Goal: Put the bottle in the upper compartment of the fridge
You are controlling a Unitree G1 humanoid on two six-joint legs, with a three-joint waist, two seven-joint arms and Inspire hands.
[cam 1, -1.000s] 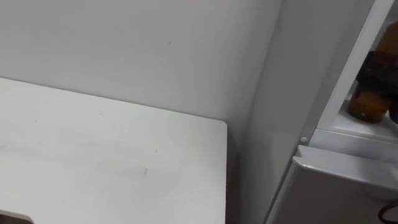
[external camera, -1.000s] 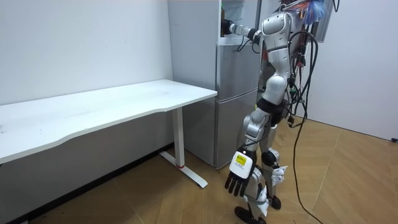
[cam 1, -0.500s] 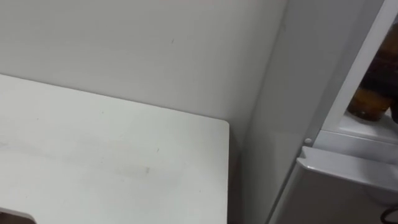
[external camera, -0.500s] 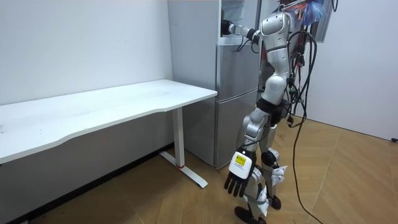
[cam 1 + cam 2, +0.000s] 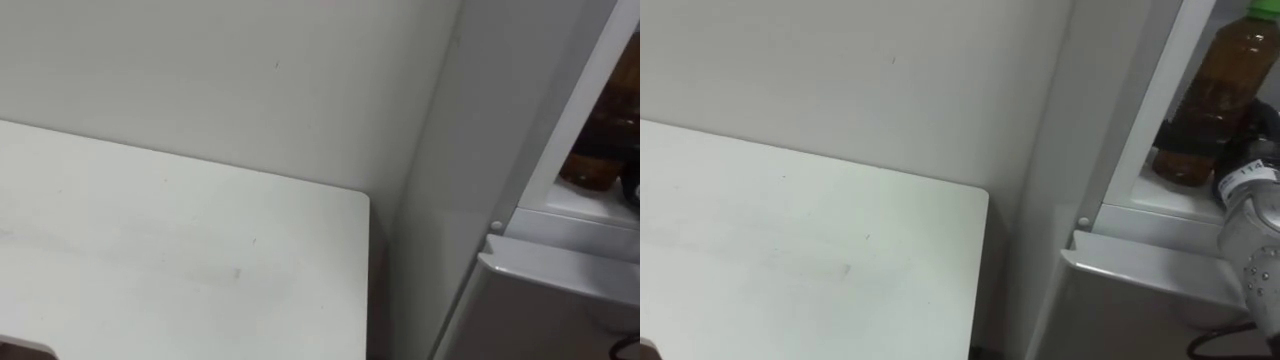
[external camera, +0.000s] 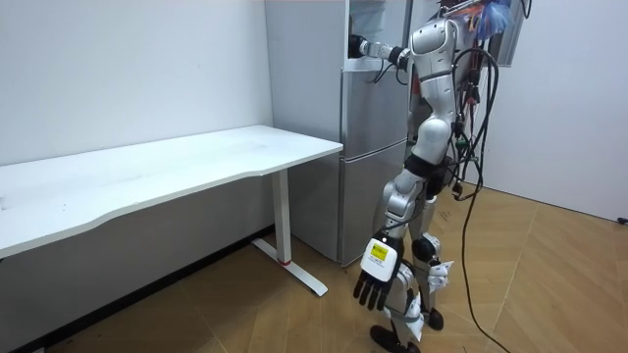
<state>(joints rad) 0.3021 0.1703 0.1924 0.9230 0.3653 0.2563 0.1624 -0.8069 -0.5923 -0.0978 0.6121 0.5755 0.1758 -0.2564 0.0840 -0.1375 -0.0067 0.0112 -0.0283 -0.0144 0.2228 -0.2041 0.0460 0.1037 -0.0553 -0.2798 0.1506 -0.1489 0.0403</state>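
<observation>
A: Right hand first?
B: It's inside the fridge's upper compartment, arm coming in from the right. Dark fingers are opening round the lower part of the bottle. It's letting go of it.
A: Same in the room view?
B: Yes. The arm is stretched out at shoulder height and the right hand is in the top opening of the fridge.
A: Bottle orientation?
B: Upright. Long axis vertical, green cap pointing up, brown liquid inside. The base is down on the compartment's white shelf, near the front edge and close to the opening's left side.
A: Left hand?
B: Room view: the left hand hangs low beside the legs, fingers loose and spread, holding nothing.
A: Robot position?
B: It stands on the wood floor right in front of the fridge, facing it.
A: Surroundings?
B: The lower door is closed just under the compartment. A white desk stands beside the fridge's left side with a narrow gap between them, against a plain wall.
</observation>
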